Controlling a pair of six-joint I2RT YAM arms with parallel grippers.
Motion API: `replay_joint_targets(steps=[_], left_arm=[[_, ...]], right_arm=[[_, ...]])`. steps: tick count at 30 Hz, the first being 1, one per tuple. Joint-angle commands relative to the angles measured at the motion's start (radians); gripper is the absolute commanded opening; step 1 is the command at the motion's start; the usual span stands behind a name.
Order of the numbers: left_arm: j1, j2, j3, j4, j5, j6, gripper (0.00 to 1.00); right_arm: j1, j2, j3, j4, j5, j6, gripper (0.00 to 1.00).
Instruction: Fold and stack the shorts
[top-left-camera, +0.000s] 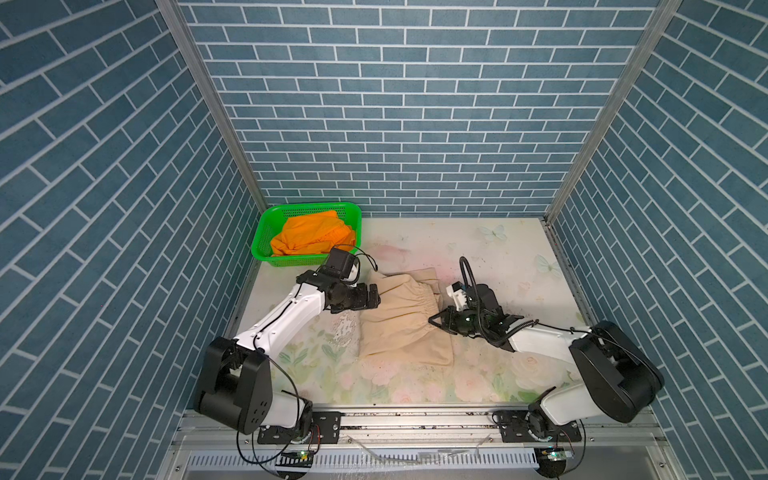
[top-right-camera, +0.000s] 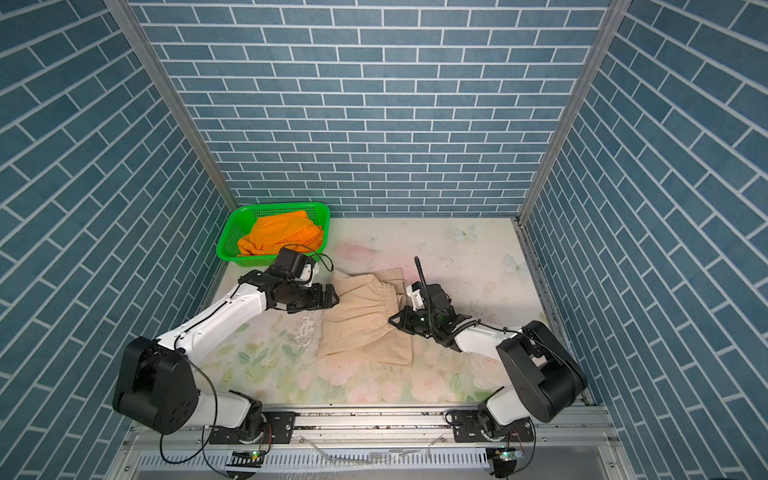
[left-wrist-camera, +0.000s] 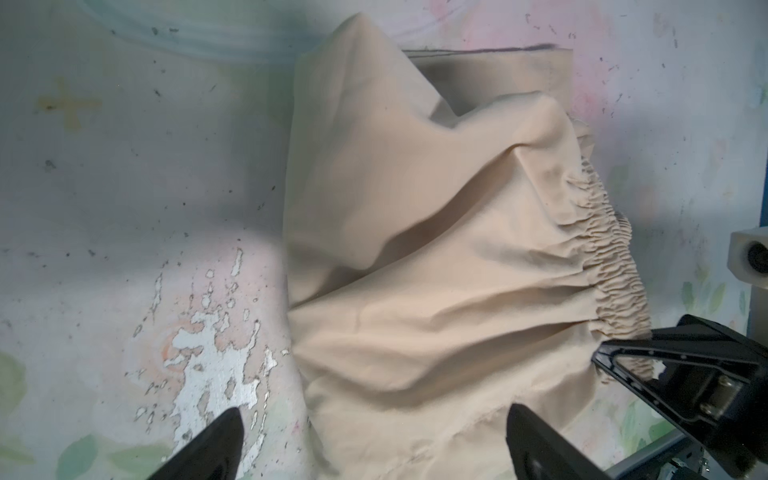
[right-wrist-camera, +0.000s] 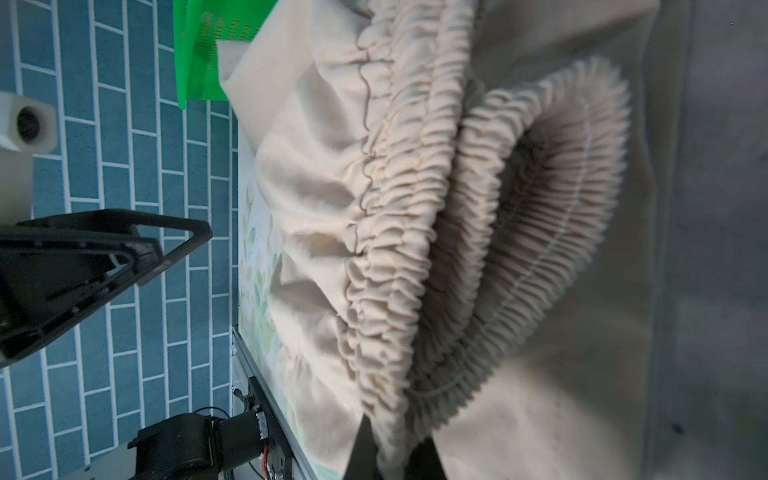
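My right gripper (top-left-camera: 434, 323) pinches the waistband (top-left-camera: 417, 302) of the beige shorts (top-left-camera: 395, 332), whose cloth runs leftward toward my spread-open left gripper (top-left-camera: 375, 297) at their left edge (the orange shorts (top-left-camera: 309, 239) sit in the basket (top-left-camera: 266, 220)).

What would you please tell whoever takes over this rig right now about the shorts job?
Left gripper: open, at the left edge of the beige shorts, holding nothing.
Right gripper: shut on the gathered waistband of the beige shorts.
The beige shorts lie rumpled mid-table; the orange shorts sit bunched in the green basket at the far left corner.
Done: beige shorts are out on the table, but no neat fold yet.
Left: fold the beige pair, take out and fold the orange pair, then stack both.
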Motion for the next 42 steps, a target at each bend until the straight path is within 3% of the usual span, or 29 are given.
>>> replay_joint_targets(steps=[1,5,10,16,21,23,25,29,33,36,42], left_arm=[[-0.004,0.019,-0.001,0.093,0.024,0.054,1.00],[-0.007,0.071,0.031,0.119,0.045,0.070,1.00],[-0.036,0.136,0.084,0.143,0.080,0.087,1.00],[-0.117,0.221,0.164,0.180,0.109,0.132,1.00],[-0.126,0.307,0.179,0.228,0.134,0.122,1.00],[-0.129,0.331,0.184,0.232,0.122,0.125,1.00],[-0.129,0.344,0.183,0.229,0.109,0.129,1.00],[-0.130,0.302,0.189,0.205,0.094,0.146,1.00],[-0.130,0.205,0.202,0.148,0.075,0.155,1.00],[-0.128,0.114,0.181,0.121,0.049,0.146,1.00],[-0.130,-0.027,-0.001,0.222,0.053,0.070,1.00]], right_arm=[[0.000,-0.109,0.044,-0.212,0.036,-0.018,0.00],[0.001,-0.191,0.034,-0.312,0.061,0.018,0.00],[0.006,-0.191,-0.041,-0.253,0.066,0.073,0.00],[0.008,-0.155,-0.072,-0.252,0.090,0.044,0.00],[0.010,-0.097,-0.085,-0.251,0.087,0.009,0.00],[0.012,-0.088,-0.079,-0.265,0.082,-0.010,0.22],[0.014,-0.103,-0.046,-0.333,0.096,-0.061,0.37],[0.020,-0.218,0.063,-0.566,0.217,-0.193,0.52],[0.018,-0.262,0.173,-0.713,0.293,-0.302,0.57],[0.018,-0.207,0.236,-0.662,0.251,-0.370,0.52],[0.018,0.021,0.344,-0.359,0.080,-0.391,0.29]])
